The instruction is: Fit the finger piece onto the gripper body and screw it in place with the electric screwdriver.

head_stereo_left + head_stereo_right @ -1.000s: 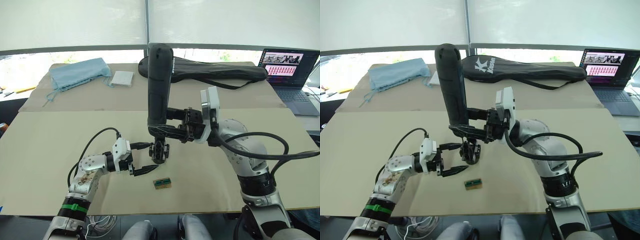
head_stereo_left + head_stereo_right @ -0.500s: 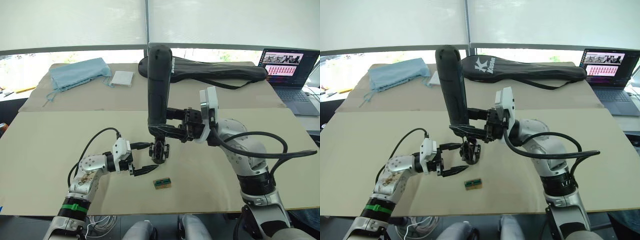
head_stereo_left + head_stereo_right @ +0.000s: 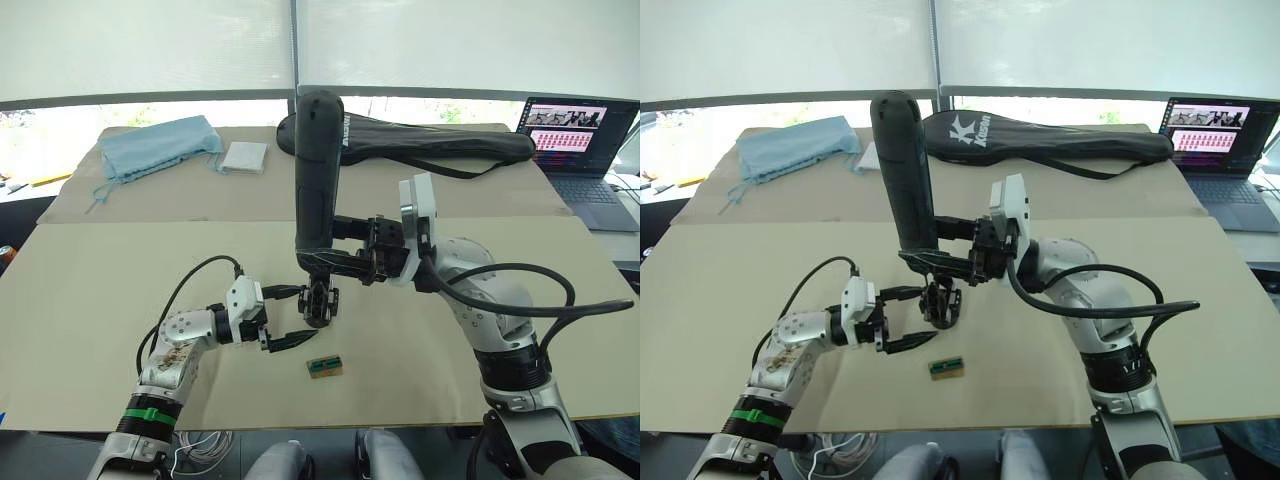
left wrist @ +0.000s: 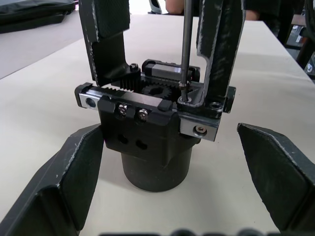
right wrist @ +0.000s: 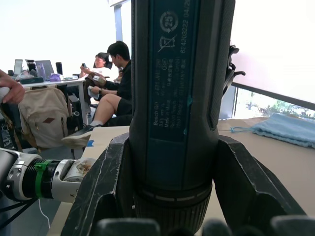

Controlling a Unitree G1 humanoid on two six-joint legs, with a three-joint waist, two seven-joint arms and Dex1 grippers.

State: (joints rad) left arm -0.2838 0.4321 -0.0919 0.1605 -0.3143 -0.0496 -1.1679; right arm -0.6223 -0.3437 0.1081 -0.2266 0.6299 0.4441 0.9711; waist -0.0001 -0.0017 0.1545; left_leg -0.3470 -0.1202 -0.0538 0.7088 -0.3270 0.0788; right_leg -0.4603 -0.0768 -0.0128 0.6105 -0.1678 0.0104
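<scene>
Holding electric screwdriver (image 3: 316,180) upright, right end effector (image 3: 345,250) clamped.

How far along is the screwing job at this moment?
Done: the finger piece already stands on the gripper body. In hand: the right claw holds the electric screwdriver upright, its bit down on a screw at the piece's base. The left claw is open around the body. Left: finishing the screw and letting go.
</scene>
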